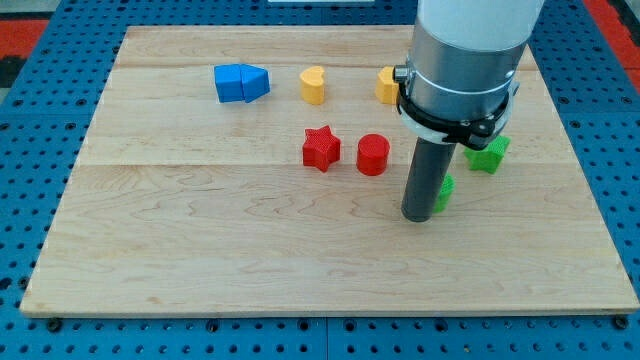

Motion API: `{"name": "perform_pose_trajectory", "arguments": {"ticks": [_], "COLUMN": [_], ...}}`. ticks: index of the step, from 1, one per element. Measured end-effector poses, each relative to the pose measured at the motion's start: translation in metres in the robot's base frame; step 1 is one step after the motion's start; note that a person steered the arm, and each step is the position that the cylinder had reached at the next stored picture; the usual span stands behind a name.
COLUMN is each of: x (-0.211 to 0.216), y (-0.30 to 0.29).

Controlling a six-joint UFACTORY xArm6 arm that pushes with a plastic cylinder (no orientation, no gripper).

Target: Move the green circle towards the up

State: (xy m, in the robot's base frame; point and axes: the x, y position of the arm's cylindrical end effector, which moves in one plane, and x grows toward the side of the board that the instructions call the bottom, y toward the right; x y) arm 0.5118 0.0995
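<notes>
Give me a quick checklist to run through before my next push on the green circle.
1. My tip on the wooden board: ok.
2. Tip placed at the view's bottom side of the green circle block: not ok, it sits to its left.
3. Tip touching the circle: cannot tell, the rod hides most of it.
4. Path toward the view's top free: not ok, the green star-like block lies just up and right.
5. Red cylinder block apart from the tip: ok.
</notes>
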Motion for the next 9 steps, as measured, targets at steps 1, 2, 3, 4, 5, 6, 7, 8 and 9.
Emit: {"name": "perform_pose_trajectory", "arguments": {"ticks": [1,2,3,4,5,6,7,8,9], "x": [-0.003,0.000,0.008,0.008,0.008,0.008,0.009,0.010,0.010], "y": [0.005,0.007,0.008,0.019,0.050,0.059,0.051,0.038,0.038]}}
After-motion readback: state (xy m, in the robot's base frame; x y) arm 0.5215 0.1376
